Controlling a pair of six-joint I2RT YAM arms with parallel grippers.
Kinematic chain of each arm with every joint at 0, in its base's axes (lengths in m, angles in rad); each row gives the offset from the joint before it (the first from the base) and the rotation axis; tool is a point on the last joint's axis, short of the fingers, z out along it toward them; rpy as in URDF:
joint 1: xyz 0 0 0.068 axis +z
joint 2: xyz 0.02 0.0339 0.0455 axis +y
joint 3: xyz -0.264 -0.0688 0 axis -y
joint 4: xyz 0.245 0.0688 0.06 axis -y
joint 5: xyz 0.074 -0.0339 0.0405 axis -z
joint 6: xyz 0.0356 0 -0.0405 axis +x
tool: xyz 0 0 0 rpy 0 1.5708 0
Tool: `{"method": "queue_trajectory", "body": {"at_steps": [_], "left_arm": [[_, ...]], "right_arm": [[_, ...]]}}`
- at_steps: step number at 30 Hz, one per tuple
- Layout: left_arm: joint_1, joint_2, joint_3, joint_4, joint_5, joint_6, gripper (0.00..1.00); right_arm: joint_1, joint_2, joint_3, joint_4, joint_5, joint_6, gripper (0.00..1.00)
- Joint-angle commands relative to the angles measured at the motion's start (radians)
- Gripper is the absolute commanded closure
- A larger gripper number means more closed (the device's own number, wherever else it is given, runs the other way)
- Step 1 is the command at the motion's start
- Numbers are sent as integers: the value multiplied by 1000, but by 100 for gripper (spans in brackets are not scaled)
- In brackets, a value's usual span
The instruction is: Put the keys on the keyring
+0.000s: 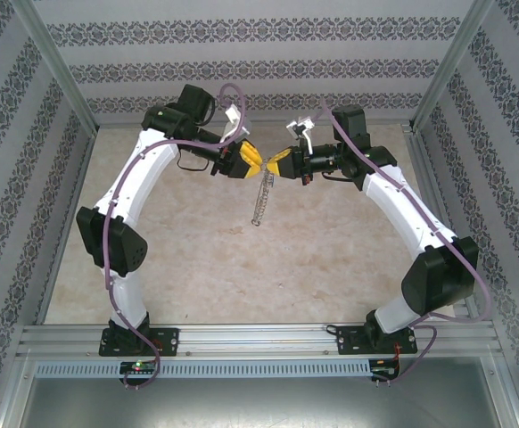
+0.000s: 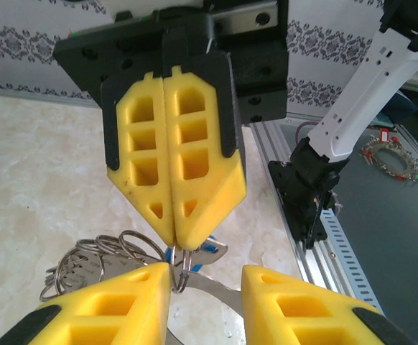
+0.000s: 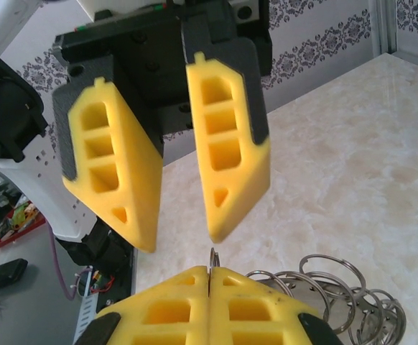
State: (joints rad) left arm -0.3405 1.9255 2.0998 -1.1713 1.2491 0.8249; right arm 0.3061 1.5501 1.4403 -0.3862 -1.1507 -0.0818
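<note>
Marble tabletop (image 1: 242,267) below; right gripper (image 2: 173,233) clamps the dangling keyring (image 1: 259,201), left gripper (image 3: 184,241) gapes empty beside, silvery ring (image 2: 207,249) at the pinch; likely threading step, next needs fine alignment.

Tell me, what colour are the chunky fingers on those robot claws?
Bright yellow, with black backing. The fingers show best in the left wrist view.

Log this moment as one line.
right pincer: shut on silvery chain-like keyring loop, dangling over beige table | left pincer: open, tips close opposite
</note>
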Motion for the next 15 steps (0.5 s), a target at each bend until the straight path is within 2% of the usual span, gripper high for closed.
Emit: {"method": "queue_trajectory", "body": {"at_steps": [1, 10, 15], "left_arm": [[-15, 21, 35, -55, -6, 40, 68], [-28, 33, 42, -56, -11, 40, 69], [-33, 41, 45, -68, -17, 47, 74]], "right_arm": [[17, 8, 38, 1, -34, -29, 100], [28, 15, 38, -8, -30, -38, 100], [28, 15, 40, -10, -27, -39, 100]]}}
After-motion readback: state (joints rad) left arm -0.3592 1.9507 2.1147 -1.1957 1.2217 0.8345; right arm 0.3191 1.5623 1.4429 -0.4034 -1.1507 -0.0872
